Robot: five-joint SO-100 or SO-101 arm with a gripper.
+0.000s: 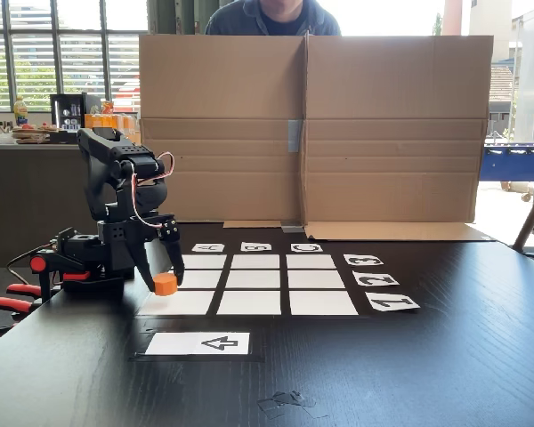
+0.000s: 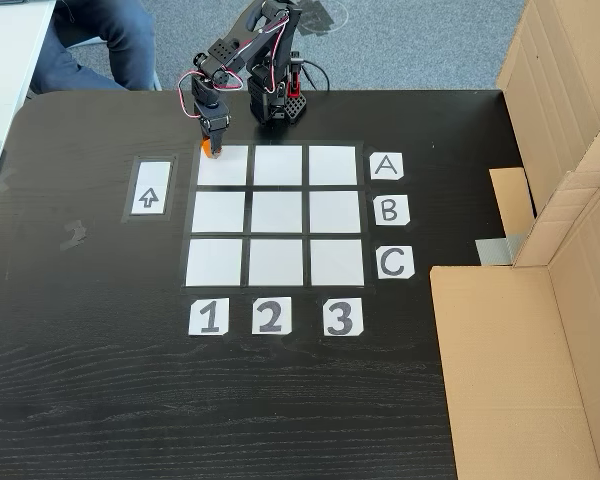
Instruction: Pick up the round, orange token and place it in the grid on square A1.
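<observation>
I see the round, orange token [image 1: 165,284] pinched between the black fingers of the gripper [image 1: 165,281], which is closed on it. In a fixed view from above, the token [image 2: 212,151] shows as a sliver of orange under the gripper [image 2: 213,147], right at the outer corner of square A1 [image 2: 223,166], overlapping the cell's edge nearest the arm's base. Whether it touches the sheet or hangs just above it, I cannot tell.

Square A1 is the corner cell of the grid [image 2: 276,214], in the row beside the A card [image 2: 386,165] and the column above the 1 card [image 2: 208,316]. The other cells are bare white.

Beside the grid, toward the table's left edge in that view, lies the arrow card [image 2: 149,188], just apart from A1 with a strip of black between them. The arm's base [image 2: 273,100] stands at the table's far edge, close behind the grid's A row.

The table [image 2: 100,380] is open and dark along its near and left sides. A cardboard screen [image 1: 311,124] stands along the edge past the C card [image 2: 394,262], well apart from the gripper. A person [image 1: 271,16] sits behind it.
</observation>
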